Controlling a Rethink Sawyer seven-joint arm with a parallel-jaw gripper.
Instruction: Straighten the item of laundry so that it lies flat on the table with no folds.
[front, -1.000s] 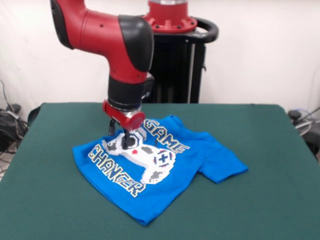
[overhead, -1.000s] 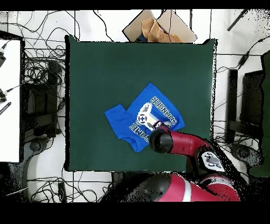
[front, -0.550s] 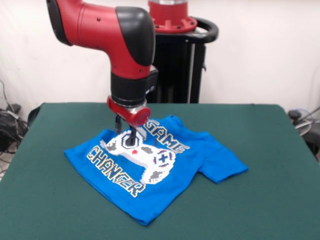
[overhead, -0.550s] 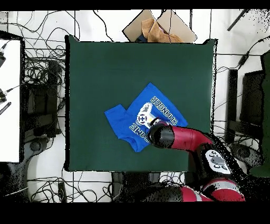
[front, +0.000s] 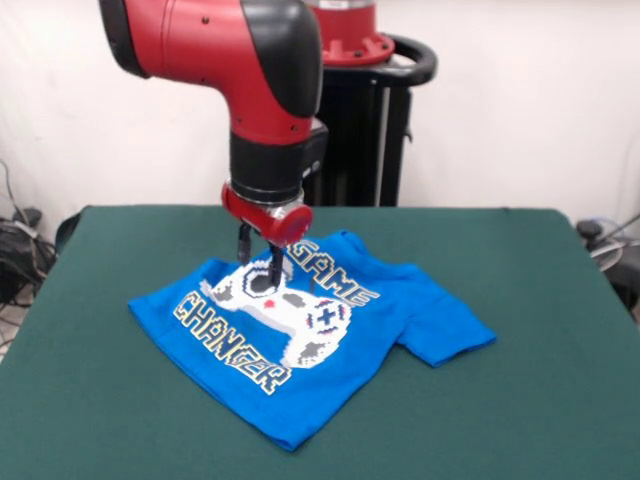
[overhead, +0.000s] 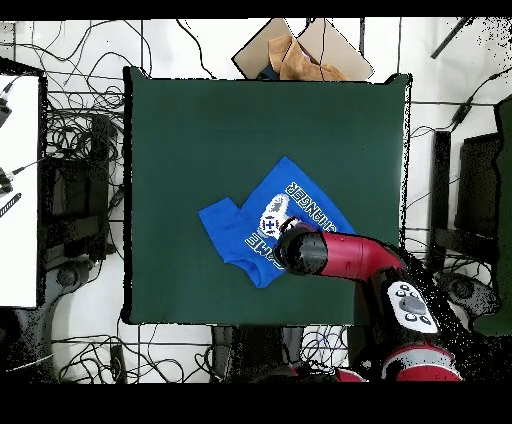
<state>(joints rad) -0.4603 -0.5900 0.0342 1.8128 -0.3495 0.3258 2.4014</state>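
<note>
The gripper (front: 262, 266), fingers apart, hangs above the T-shirt (front: 330, 350) at frame centre, apparently positioning to flatten it on the counter (front: 540, 400).

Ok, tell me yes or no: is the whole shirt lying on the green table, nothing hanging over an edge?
Yes, in the overhead view the shirt sits well inside the table, with green cloth showing on every side.

A robotics lab: a green-covered tabletop (overhead: 200, 130) ringed by tangled black cables (overhead: 85, 140) on a pale tiled floor (overhead: 420, 60), a plain white backdrop (front: 520, 110), and an open cardboard box (overhead: 300, 48) at top centre.
</note>
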